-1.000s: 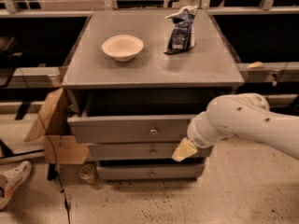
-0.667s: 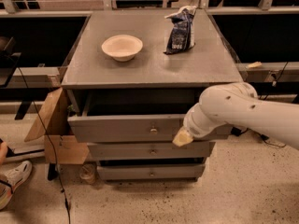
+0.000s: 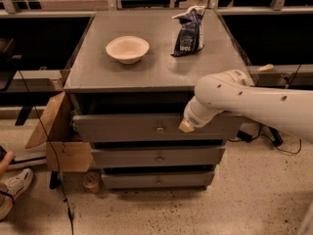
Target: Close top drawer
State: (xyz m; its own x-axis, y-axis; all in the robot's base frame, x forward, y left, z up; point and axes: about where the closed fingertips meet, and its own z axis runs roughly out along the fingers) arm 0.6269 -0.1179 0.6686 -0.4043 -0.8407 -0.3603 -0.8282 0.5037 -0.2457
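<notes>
Your gripper (image 3: 186, 126) is at the drawer (image 3: 122, 127) front, just right of its knob (image 3: 160, 129). The drawer lies straight behind it. Your gripper is nearly closed.

The top drawer (image 3: 122, 128) is flat grey with a small brass knob (image 3: 160, 129), matching the grey desk (image 3: 156, 70), where a cream bowl (image 3: 127, 49) and a dark blue bag (image 3: 188, 31) with white print sit. The gripper (image 3: 186, 126), at the right of that drawer's front near mid-frame, is pale tan on a white arm (image 3: 254, 104) dotted with small dark spots. At the left the cardboard box (image 3: 61, 138) is brown, and the floor (image 3: 195, 212) is beige with dark speckles.
</notes>
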